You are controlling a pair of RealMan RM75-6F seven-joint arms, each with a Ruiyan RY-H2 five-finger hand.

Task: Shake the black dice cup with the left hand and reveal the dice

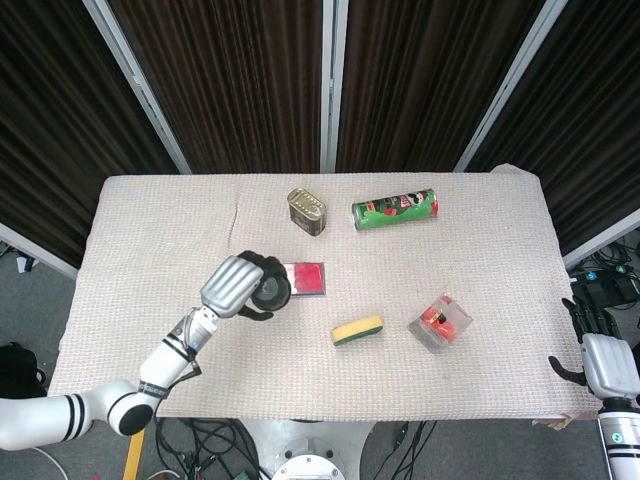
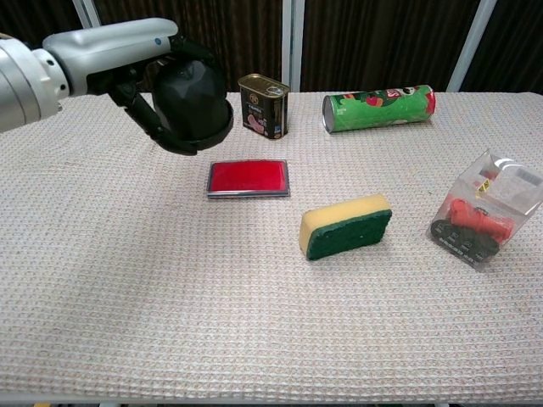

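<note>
One black dice cup (image 2: 193, 103) is up in the air, clear of the surface (image 2: 170, 297), wrapped in the fingers of the left robot hand (image 1: 238, 285), whose grey shell is to the left of the cup in the head view while the dark fingers (image 2: 155, 127) curl around its side in the chest view. The cup hangs just to the left of, and slightly in front of, the single red tray (image 2: 248, 178), which lies flat on the woven cloth; I take that tray as my marker for the rest. From the head view the cup overlaps the tray's left end, yet the chest view shows it raised above the cloth rather than resting on it. Behind the tray stands one small dark tin can (image 2: 263, 105), upright. Behind and to the right of the tray lies one green crisp tube (image 2: 378, 108) on its side. In front of the tray and to its right sits one sponge (image 2: 345, 225), yellow on top and green below. Farther right of the tray, well apart from it, is one clear plastic box (image 2: 485, 210) with something red and black inside. The right robot hand (image 1: 606, 362) hangs off the far right edge of the surface, away from everything, its fingers pointing up and a little apart, holding nothing.
</note>
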